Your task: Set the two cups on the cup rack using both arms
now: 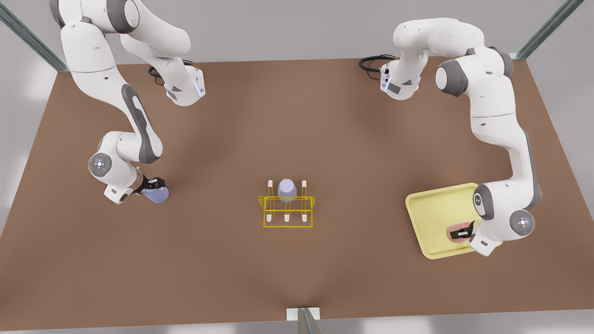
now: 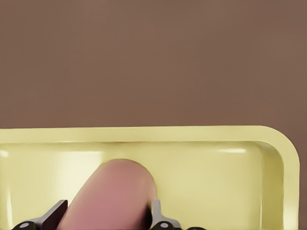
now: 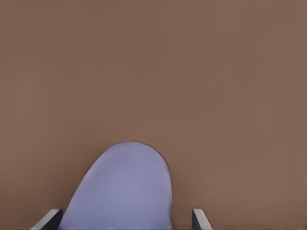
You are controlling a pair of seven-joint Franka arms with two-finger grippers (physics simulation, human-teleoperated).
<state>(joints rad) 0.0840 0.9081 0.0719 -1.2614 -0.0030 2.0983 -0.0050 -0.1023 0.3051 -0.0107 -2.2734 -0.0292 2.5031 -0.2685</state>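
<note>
Pink cup [image 2: 112, 196] lay on the pale tray [image 2: 216, 163], lower right of the front view, pinched by the left claw [image 2: 108, 218]. At lower left, the right claw [image 3: 127, 220] straddled a lavender cup [image 3: 124, 187] on the brown surface [image 1: 297, 116]; contact unclear. Centrally, another lavender cup [image 1: 287, 190] sat on the yellow rack [image 1: 287, 211].

I count three small tapered handleless cups: one pink cup [image 1: 457, 233] and two lavender cups, one [image 1: 157, 195] at the front view's left, the other [image 1: 287, 190] on the rack. I see one bright-yellow wire-frame rack [image 1: 287, 214] with six white-tipped pegs, one flat pale-yellow square tray [image 1: 429, 213], and two white jointed arms.
</note>
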